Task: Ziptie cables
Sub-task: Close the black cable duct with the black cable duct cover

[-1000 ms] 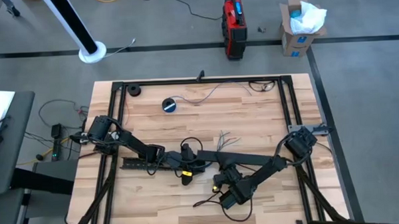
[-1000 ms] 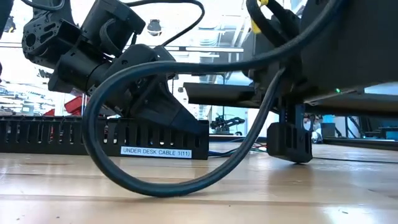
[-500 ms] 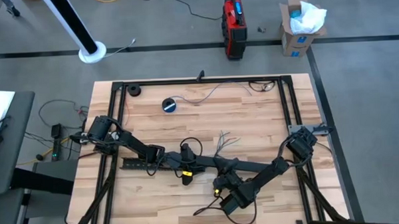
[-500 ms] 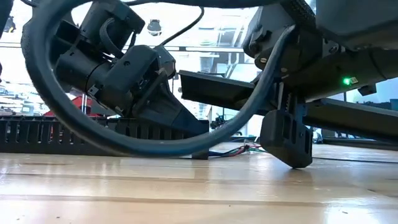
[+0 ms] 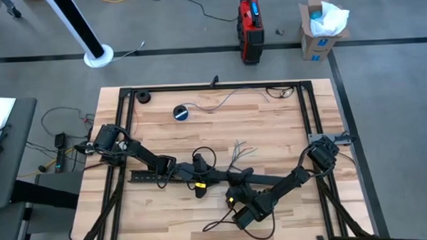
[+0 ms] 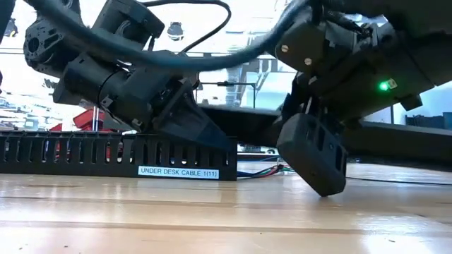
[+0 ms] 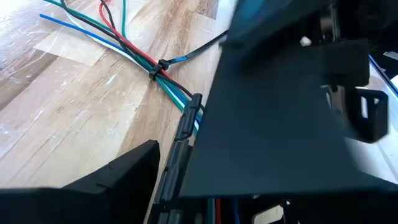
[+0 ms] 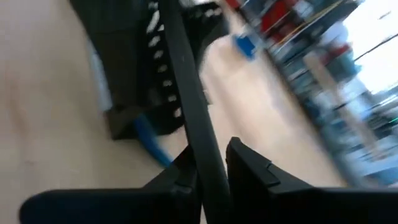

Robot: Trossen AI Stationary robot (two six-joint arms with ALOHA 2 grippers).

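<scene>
The cables (image 7: 124,43), thin blue, green, red and white wires, lie on the wooden table, bound by a black ziptie (image 7: 160,65). They run into the end of a black slotted channel (image 6: 106,155) lying at mid-table (image 5: 151,177). My left gripper (image 5: 204,170) reaches down to that end of the channel (image 6: 205,134). My right gripper (image 8: 208,155) is shut on a long flat black strip (image 5: 265,178) that stretches rightward from the channel's end. In the low view it (image 6: 311,159) is tilted just above the table. My right gripper pinches the long black strip (image 8: 205,168) between its two fingers (image 8: 249,168), which lie across it. It comes from the table's right side, slanting down. The strip is lifted clear of the table (image 6: 395,137) and runs on toward the slotted channel.
A blue-and-black tape roll (image 5: 182,112) sits far left of centre. A loose thin wire (image 5: 227,98) lies near the far edge. Black frame rails (image 5: 212,86) border the table. The right arm's thick hose (image 5: 228,221) loops near the front edge.
My right gripper has tipped over from upright to slanting in the low view, staying shut on the strip. The strip's left end has sunk lower. The arm's thick hose loop has swung up off the table.
</scene>
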